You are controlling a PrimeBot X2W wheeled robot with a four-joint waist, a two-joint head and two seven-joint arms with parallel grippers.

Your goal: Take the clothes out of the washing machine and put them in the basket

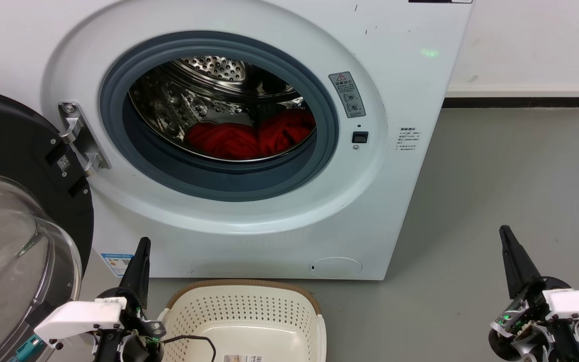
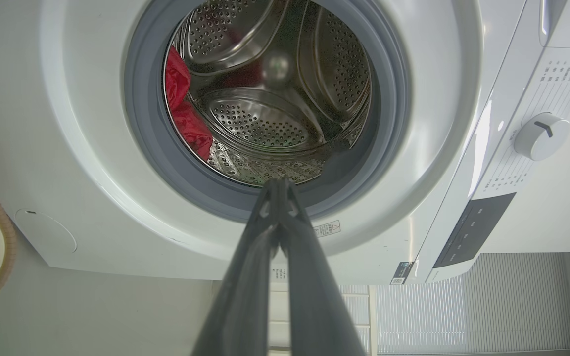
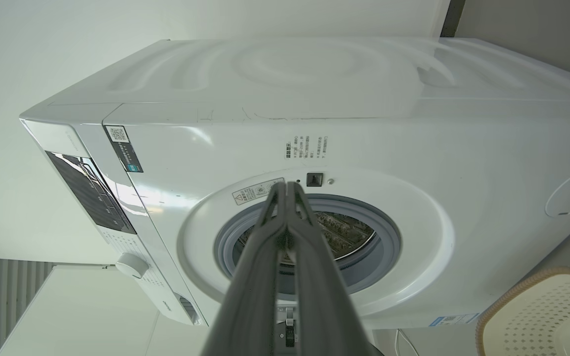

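Red fabric clothes (image 1: pixel 249 137) lie in two mounds at the bottom of the perforated shiny steel drum (image 1: pixel 214 75); garment count not resolvable. Drum sits behind the grey rubber porthole rim (image 1: pixel 229 187) of one large white front-loading washing machine (image 1: pixel 415 100). Black-framed glass door (image 1: pixel 18 226) stands wide open at the left, well apart from the porthole edge. One cream-white perforated plastic basket (image 1: pixel 242 283) with brown rim stands on the grey floor (image 1: pixel 495 176) just before the machine's base, between the two grippers. Left gripper (image 1: pixel 143 242) and right gripper (image 1: pixel 504 230): fingers pressed together, nothing held, both low and well short of the porthole. Left wrist view adds a white round dial (image 2: pixel 541 136) and dark control panel (image 2: pixel 473 230); right wrist view adds the white ribbed top panel (image 3: pixel 314 69).
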